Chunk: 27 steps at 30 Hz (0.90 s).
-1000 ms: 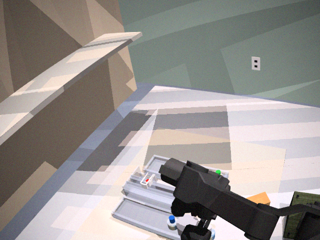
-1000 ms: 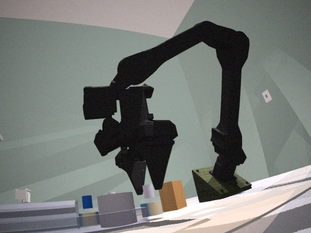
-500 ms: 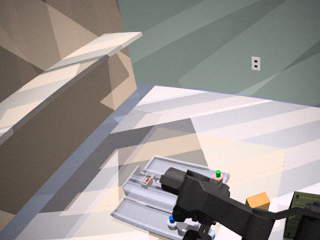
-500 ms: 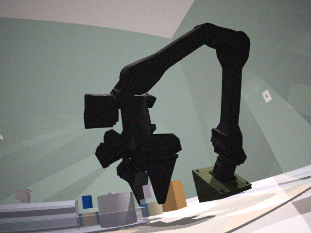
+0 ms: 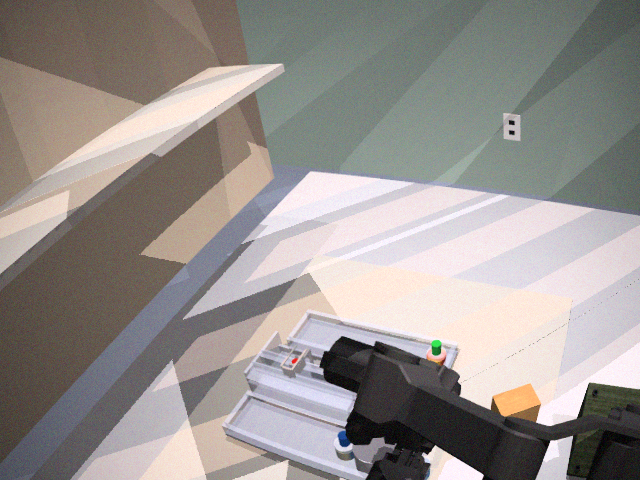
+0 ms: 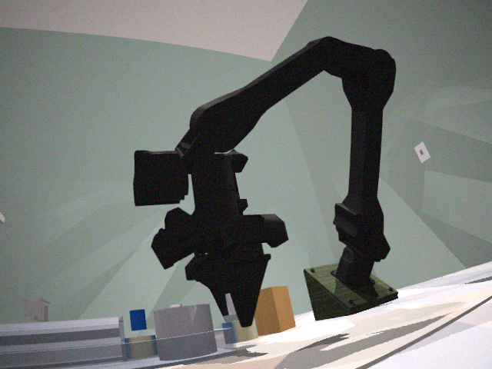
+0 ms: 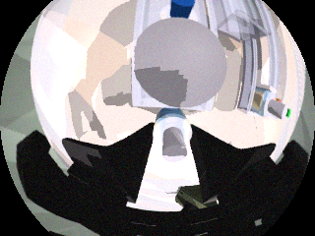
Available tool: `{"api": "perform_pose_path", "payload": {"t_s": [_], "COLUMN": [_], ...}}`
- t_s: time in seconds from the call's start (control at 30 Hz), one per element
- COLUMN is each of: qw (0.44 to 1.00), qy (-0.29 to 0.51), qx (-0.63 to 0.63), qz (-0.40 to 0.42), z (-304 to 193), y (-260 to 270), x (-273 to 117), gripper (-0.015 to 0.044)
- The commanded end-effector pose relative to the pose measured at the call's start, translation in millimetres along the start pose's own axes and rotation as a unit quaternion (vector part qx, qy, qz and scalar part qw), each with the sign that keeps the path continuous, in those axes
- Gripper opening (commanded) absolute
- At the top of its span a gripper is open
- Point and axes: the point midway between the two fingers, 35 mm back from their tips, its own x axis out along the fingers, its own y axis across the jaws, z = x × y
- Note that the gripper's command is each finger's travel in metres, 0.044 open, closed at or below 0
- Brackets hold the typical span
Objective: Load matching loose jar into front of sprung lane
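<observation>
A loose white jar (image 6: 229,334) (image 7: 173,143) with a light grey cap and a blue and tan band stands upright past the near tray's front end. My gripper (image 6: 238,320) (image 7: 171,126) is around it from above, fingertips against both sides, and looks shut on it. The sprung lane (image 5: 320,388) runs along the middle of the rack, with its pusher (image 5: 295,367) at the back. A jar (image 7: 260,100) with a tan and blue band and a grey cap shows on the rack's right side in the wrist view. The arm hides the lane's front in the top view.
A wide grey cylinder (image 6: 184,331) (image 7: 179,59) stands right behind the held jar, with a blue-capped jar (image 5: 343,445) (image 6: 137,319) beyond it in the near tray (image 5: 284,454). A green-capped jar (image 5: 435,353) stands in the far tray. An orange block (image 5: 516,401) (image 6: 274,310) is near the arm's base.
</observation>
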Motion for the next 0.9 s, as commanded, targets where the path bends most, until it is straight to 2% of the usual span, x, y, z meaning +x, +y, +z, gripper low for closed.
{"api": "perform_pose_path", "payload": {"t_s": [0.0,0.17,0.37,0.5,0.87], "qw": [1.0,1.0,0.999,0.999,1.0], "qy": [0.0,-0.004,-0.01,0.024,0.017], "qx": [0.003,0.015,0.03,0.043,0.025], "qz": [0.001,-0.004,-0.011,-0.01,-0.005], "z": [0,-2,-3,-18,-4], "y": [0,-6,-15,-17,-12], "x": [0,-4,-22,-15,-57], "gripper": [0.0118,0.0,0.0,0.0,0.0]}}
